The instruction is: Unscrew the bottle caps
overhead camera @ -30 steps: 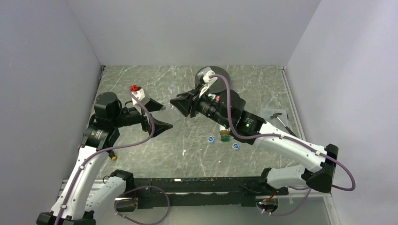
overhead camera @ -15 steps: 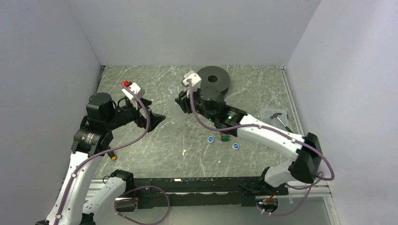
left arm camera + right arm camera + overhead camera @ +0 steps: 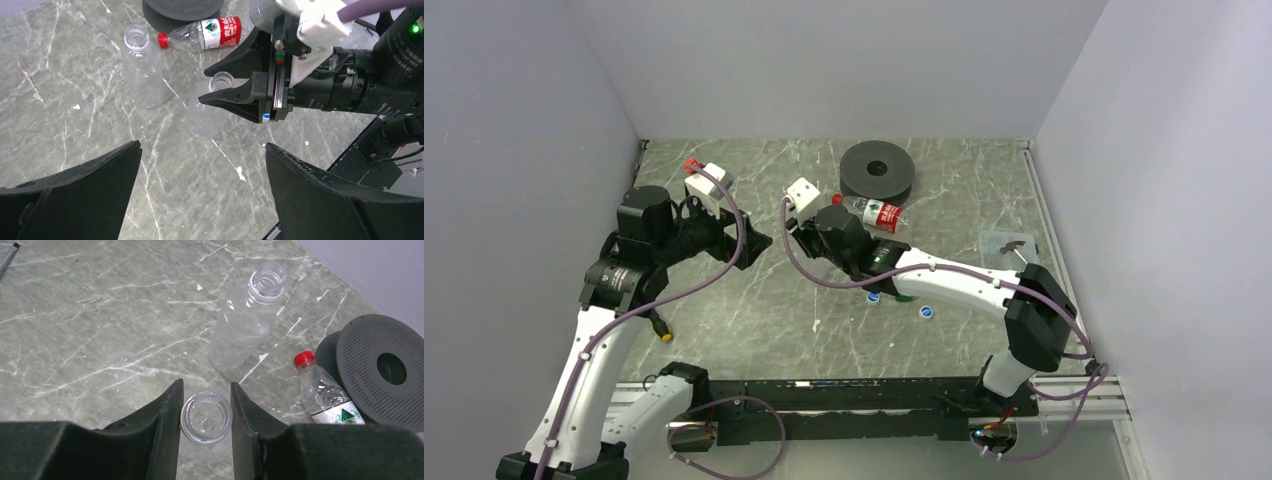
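Grey-green marbled table (image 3: pixel 724 330) holds everything, with a dark grey perforated disc (image 3: pixel 879 170) lying at its far side. Nearest the arm bases, well to the near side of the disc, two blue caps (image 3: pixel 873 296) lie loose on the stone, apart from each other. Between them a bit of green (image 3: pixel 904 296) peeps from under the right arm, too hidden to name. Farther in, on the near side and well left of the disc, the left gripper (image 3: pixel 202 146) hangs above the table, its fingers spread wide with nothing between them. The right gripper (image 3: pixel 206 385) sits opposite it, also near and left of the disc but closer to it. Its fingers stand on either side of the neck of an upright clear bottle (image 3: pixel 206 416) whose mouth has no cap. They lie right against the rim, but whether they press it cannot be told. Just beyond, left of the disc, a second clear bottle (image 3: pixel 247 322) stands free of both grippers, likewise uncapped. Closest to the disc, just beside its near-left edge, the red-label bottle (image 3: pixel 327 395) lies on its side. Its red cap (image 3: pixel 303 358) is on and points away from the disc.
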You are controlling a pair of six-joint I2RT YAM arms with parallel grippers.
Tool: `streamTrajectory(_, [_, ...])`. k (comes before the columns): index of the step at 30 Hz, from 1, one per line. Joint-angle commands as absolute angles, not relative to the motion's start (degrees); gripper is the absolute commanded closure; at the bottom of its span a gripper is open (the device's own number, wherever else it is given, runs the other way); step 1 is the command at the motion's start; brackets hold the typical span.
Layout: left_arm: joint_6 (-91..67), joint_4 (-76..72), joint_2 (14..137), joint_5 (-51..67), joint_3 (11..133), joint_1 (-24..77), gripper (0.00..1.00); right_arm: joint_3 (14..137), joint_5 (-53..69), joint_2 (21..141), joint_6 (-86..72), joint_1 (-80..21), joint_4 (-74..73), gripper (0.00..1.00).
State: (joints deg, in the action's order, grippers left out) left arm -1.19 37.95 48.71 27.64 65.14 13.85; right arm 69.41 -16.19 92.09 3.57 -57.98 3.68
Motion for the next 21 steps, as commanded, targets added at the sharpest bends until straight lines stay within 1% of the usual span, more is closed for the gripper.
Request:
streamTrajectory(1, [-2.21, 38.45, 48.81, 24.92, 67.55, 13.89, 0.01, 68.46, -18.51, 93.14, 3.54, -58.18, 9.65, 0.99])
streamTrajectory(8, [-1.64, 37.10, 47.87, 23.83, 66.92, 13.89, 0.00, 67.69, -17.94, 95.56, 0.71, -58.01, 10.43, 0.96])
streamTrajectory(10, [-1.50, 36.71, 47.58, 24.03, 66.65, 13.89, 0.00, 67.51, -17.93, 95.99, 0.13, -57.96, 10.32, 0.93])
streamTrajectory(11, [-1.49, 36.52, 47.48, 24.18, 66.53, 13.89, 0.00, 67.38, -18.00, 96.11, 0.09, -57.93, 10.29, 0.89])
streamTrajectory(13, [-1.65, 36.16, 47.29, 24.63, 66.39, 13.89, 0.01, 67.05, -17.93, 96.08, 0.09, -57.84, 10.25, 0.76])
streamTrajectory(14, [-1.65, 35.93, 47.29, 24.91, 66.36, 13.89, 0.01, 66.94, -17.93, 95.95, -1.26, -57.82, 10.24, 0.66])
streamTrajectory(15, [-1.67, 35.82, 47.23, 25.03, 66.28, 13.89, 0.01, 66.83, -17.93, 95.70, -1.65, -57.83, 10.20, 0.54])
streamTrajectory(16, [-1.71, 35.71, 47.25, 25.05, 66.16, 13.89, 0.01, 66.73, -17.97, 95.44, -1.81, -57.75, 10.20, 0.44])
streamTrajectory(17, [-1.71, 35.67, 47.28, 25.13, 66.12, 13.89, 0.01, 66.79, -18.20, 95.14, -1.92, -57.74, 10.05, 0.36])
streamTrajectory(19, [-1.74, 35.32, 47.24, 25.20, 65.97, 13.89, 0.00, 66.96, -18.35, 94.58, -1.91, -57.74, 9.71, 0.25])
streamTrajectory(21, [-1.76, 34.96, 47.13, 25.44, 65.80, 13.89, 0.00, 67.31, -18.41, 93.82, -1.82, -57.74, 9.30, 0.16])
